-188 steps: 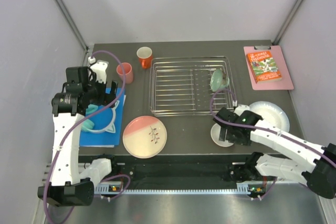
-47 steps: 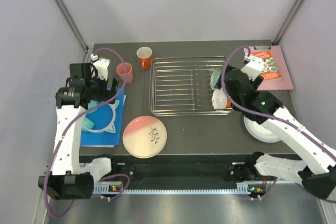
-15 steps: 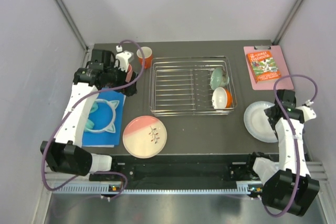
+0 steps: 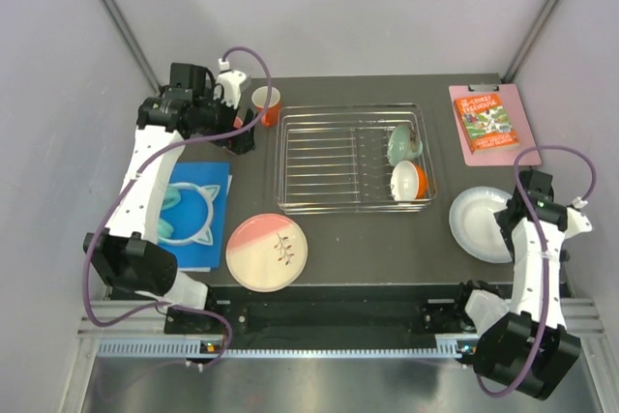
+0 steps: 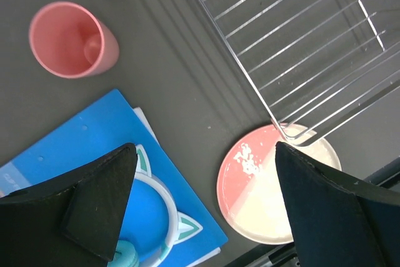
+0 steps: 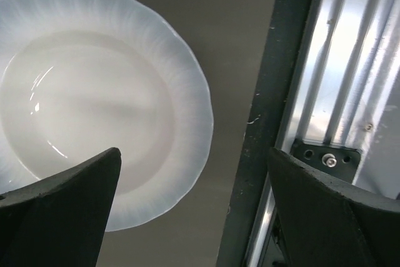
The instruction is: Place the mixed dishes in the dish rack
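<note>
The chrome dish rack (image 4: 338, 157) holds the mint-green bowl (image 4: 401, 145) and the orange bowl (image 4: 409, 181) at its right end. My left gripper (image 4: 240, 134) is open and empty, high above the pink cup (image 5: 72, 39), which it hides in the top view. The orange cup (image 4: 267, 103) stands just behind. The pink-and-cream plate (image 4: 267, 250) lies at the front and also shows in the left wrist view (image 5: 275, 192). My right gripper (image 6: 194, 217) is open and empty over the right rim of the pale plate (image 6: 94, 110), which lies at the right of the table (image 4: 479, 224).
Teal cat-ear headphones (image 4: 189, 215) lie on a blue book (image 4: 208, 181) at the left. A pink clipboard with a book (image 4: 493, 123) is at the back right. The table edge and metal rail (image 6: 337, 60) run close beside the pale plate.
The orange bowl went from the table into the rack with my right gripper, which then pulled back over the pale plate. My left gripper moved back and right over the pink cup.
</note>
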Controlling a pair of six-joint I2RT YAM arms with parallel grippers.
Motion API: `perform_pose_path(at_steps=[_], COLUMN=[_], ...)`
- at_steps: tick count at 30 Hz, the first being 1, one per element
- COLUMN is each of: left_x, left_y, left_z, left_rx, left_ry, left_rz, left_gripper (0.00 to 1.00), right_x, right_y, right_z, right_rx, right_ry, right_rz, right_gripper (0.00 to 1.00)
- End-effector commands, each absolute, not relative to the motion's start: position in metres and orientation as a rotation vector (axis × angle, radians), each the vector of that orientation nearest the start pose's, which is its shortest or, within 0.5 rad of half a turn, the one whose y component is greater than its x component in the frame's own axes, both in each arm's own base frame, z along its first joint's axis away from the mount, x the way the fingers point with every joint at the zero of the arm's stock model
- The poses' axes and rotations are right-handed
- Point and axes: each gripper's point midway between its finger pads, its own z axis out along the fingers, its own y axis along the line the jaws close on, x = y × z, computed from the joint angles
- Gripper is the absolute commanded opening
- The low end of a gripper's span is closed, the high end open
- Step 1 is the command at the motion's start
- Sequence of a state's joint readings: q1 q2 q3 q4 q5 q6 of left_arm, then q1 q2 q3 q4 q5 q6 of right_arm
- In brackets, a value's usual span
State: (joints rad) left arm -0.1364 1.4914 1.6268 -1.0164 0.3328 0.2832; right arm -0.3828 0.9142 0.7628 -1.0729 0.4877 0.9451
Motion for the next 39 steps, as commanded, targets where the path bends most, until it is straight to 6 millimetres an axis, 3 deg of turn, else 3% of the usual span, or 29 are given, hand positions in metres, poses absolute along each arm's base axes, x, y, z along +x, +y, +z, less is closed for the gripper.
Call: perform_pose_path(at_steps=[1,7,10,14,19,25,31,39], left_x=[0.355,0.356,0.356,0.351,0.348,0.349,0.349,0.351], left_y=[-0.098,-0.097,-0.09,-0.087,-0.09,-0.093,-0.095,-0.095], left_z=[0.285,0.298,0.308,0.312,0.311,0.313,0.317,0.308], left_rx=[0.676,0.68,0.691,0.69,0.668,0.65,0.644,0.631], left_ry=[2.266,2.273,2.258,2.257,2.266,2.26,2.241,2.254], left_rz=[-0.331,-0.312,-0.257,-0.238,-0.267,-0.288,-0.296,-0.293], left_gripper=[0.96,0.96,0.96,0.97,0.97,0.96,0.96,0.96], right_x=[0.127,0.121,0.128,0.141,0.143,0.167,0.212,0.228], right_y=[-0.122,-0.127,-0.131,-0.141,-0.148,-0.142,-0.139,-0.12], right_z=[0.116,0.087,0.076,0.072,0.057,0.024,0.025,0.019], right_rx=[1.77,1.934,1.991,1.999,1.972,1.944,1.817,1.771], right_ry=[1.975,1.955,1.874,1.771,1.752,1.845,1.807,1.845], right_rz=[-0.594,-0.665,-0.625,-0.565,-0.586,-0.453,-0.202,-0.011], right_gripper=[1.0,0.97,0.97,0.97,0.98,0.99,1.0,0.98])
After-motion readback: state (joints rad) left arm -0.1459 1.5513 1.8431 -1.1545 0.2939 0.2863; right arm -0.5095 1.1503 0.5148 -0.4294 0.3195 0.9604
